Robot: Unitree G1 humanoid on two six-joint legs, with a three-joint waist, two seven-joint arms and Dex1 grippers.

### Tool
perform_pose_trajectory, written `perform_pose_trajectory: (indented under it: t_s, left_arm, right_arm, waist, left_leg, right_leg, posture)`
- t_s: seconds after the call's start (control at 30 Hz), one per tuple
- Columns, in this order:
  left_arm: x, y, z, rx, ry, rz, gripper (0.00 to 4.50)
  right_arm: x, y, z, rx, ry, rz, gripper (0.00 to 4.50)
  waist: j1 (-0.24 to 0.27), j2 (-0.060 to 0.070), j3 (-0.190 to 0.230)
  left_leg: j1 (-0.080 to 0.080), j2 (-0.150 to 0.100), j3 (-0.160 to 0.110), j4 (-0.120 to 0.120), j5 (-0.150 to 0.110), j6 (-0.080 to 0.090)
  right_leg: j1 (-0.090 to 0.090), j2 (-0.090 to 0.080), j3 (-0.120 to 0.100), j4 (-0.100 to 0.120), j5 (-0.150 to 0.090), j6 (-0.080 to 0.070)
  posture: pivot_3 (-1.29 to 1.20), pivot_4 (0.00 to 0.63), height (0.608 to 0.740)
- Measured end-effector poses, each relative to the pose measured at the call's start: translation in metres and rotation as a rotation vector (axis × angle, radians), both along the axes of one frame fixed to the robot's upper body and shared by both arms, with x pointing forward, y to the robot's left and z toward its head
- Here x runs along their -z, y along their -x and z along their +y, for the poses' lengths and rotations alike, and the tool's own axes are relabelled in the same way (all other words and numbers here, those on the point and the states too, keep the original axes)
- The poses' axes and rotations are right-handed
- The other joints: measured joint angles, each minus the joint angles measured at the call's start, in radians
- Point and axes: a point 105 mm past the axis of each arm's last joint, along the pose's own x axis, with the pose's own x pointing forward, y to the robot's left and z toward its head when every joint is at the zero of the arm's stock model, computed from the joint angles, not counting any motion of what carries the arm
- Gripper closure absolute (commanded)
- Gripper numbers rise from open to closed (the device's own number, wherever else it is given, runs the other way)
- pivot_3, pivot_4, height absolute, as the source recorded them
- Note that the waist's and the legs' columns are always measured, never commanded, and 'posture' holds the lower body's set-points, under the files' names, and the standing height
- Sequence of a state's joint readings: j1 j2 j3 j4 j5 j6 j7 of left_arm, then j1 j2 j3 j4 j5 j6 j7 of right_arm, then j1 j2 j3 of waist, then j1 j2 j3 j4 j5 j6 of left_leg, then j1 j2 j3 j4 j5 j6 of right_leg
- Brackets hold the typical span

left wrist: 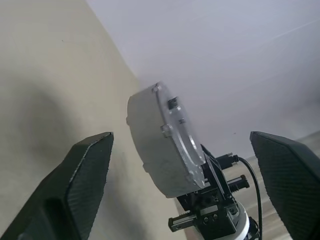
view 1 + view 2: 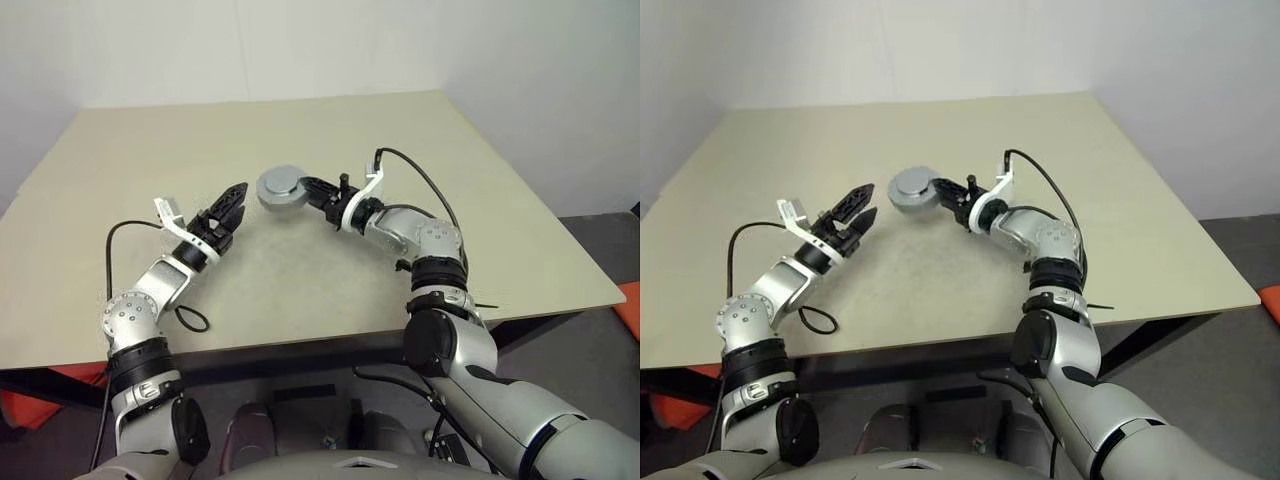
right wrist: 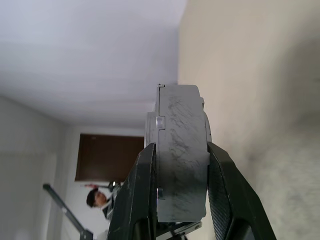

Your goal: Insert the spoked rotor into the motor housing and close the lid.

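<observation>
My right gripper [image 2: 306, 190] is shut on the motor housing [image 2: 279, 187], a round grey-silver puck held flat a little above the table's middle. In the right wrist view the two fingers [image 3: 145, 190] pinch its flat faces. A thinner disc with small tabs on its rim, the lid [image 1: 181, 131], lies flush on one face of the housing. The spoked rotor is hidden. My left gripper [image 2: 238, 200] hangs open just left of the housing, pointing at it, with nothing between its fingers [image 1: 75, 185].
The beige table [image 2: 300, 130] stretches out to all sides under both arms, with its front edge near my body. A loop of black cable [image 2: 192, 319] lies by the left elbow. A person [image 3: 96, 198] stands far off in the room.
</observation>
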State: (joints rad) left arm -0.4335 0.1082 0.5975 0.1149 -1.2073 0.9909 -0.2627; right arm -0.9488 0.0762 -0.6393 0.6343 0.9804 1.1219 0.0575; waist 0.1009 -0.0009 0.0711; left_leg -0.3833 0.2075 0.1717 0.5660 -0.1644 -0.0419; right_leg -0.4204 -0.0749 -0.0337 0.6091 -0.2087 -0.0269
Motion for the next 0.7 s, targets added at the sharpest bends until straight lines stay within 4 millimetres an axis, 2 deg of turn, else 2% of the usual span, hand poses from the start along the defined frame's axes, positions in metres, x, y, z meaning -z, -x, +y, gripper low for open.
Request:
perform_pose_trajectory:
  t_s: [0.2,0.37,0.57,0.67,0.7]
  left_arm:
    - [-0.004,-0.001,-0.012,0.065,0.080,0.016,0.07]
    - [-0.011,-0.001,-0.022,0.111,0.136,-0.001,0.07]
    - [-0.007,-0.002,-0.032,0.137,0.136,0.022,0.07]
    - [-0.005,-0.004,-0.033,0.128,0.121,0.028,0.60]
    - [-0.005,-0.005,-0.032,0.121,0.121,0.027,0.93]
  right_arm:
    - [-0.011,0.011,0.008,-0.067,-0.009,-0.041,3.36]
    - [-0.011,0.026,0.016,-0.143,0.004,-0.066,3.36]
    - [-0.011,0.032,0.019,-0.170,0.020,-0.082,3.36]
    - [-0.012,0.031,0.018,-0.163,0.021,-0.085,3.36]
    - [-0.012,0.031,0.018,-0.160,0.022,-0.085,3.36]
  waist:
    - [0.002,0.000,0.000]
    - [0.004,0.000,0.000]
    - [0.004,0.000,0.000]
    - [0.004,0.000,0.000]
    - [0.004,0.000,0.000]
  left_leg:
    - [0.000,0.000,0.000,0.002,0.000,0.000]
    - [0.000,0.000,0.000,0.004,0.000,0.000]
    - [0.000,0.000,-0.001,0.008,0.001,-0.001]
    - [0.000,0.000,-0.001,0.010,0.001,-0.002]
    - [0.000,0.000,-0.001,0.010,0.001,-0.002]
  right_leg:
    - [0.000,0.000,0.001,0.000,0.001,0.002]
    - [0.001,0.000,0.002,0.002,0.002,0.003]
    - [0.001,0.000,0.003,0.003,0.004,0.006]
    - [0.001,0.000,0.004,0.005,0.005,0.007]
    - [0.001,0.000,0.004,0.005,0.006,0.008]
  posture:
    - [0.00,0.000,0.740]
    - [0.00,0.000,0.740]
    - [0.00,0.000,0.740]
    - [0.00,0.000,0.740]
    - [0.00,0.000,0.740]
